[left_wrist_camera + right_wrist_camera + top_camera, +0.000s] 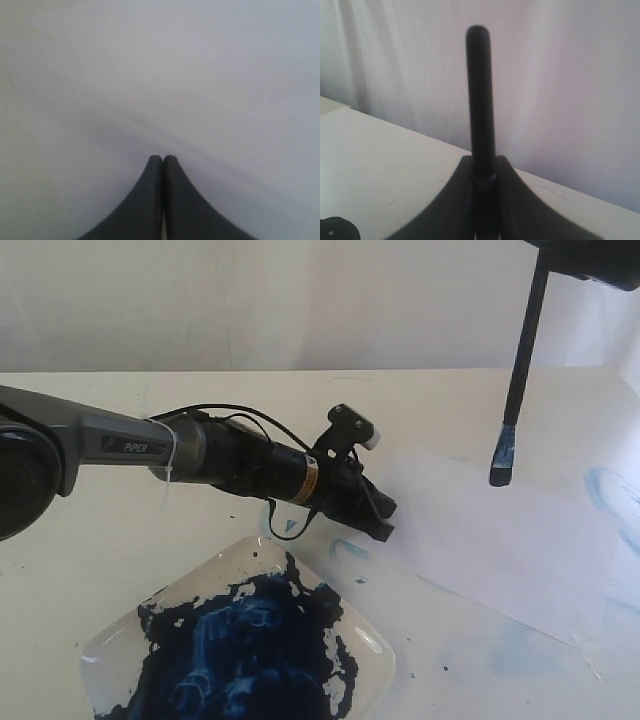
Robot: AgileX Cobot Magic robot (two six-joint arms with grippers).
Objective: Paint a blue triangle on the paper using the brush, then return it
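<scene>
- Nearest us sits the glass dish (368, 642), smeared with dark blue paint, on the cream counter (440, 400); just past it the left arm (240, 465) stretches toward the paper (500, 535)
- The left fingers (145, 205) are pressed together with nothing between them, their tips at the sheet's left edge; whether they pin it down we cannot tell
- The right fingers (512, 200) are clamped on the handle of the brush (522, 350), which hangs almost upright, bristles (502, 458) down and loaded with blue
- What the coming move turns on: the brush's long axis stands nearly square to the sheet, its tip over the paper's far edge, to the right of the left fingers and well apart from them; we judge that a short drop, a little further in from that edge, would start the first stroke
- No blue triangle shows on the paper; we see only pale smears (612, 490) on the counter around it
- The right arm is cut off by the top of the exterior view; whether the bristles touch the sheet is hard to make out, and the paper's near edge blends into the counter
</scene>
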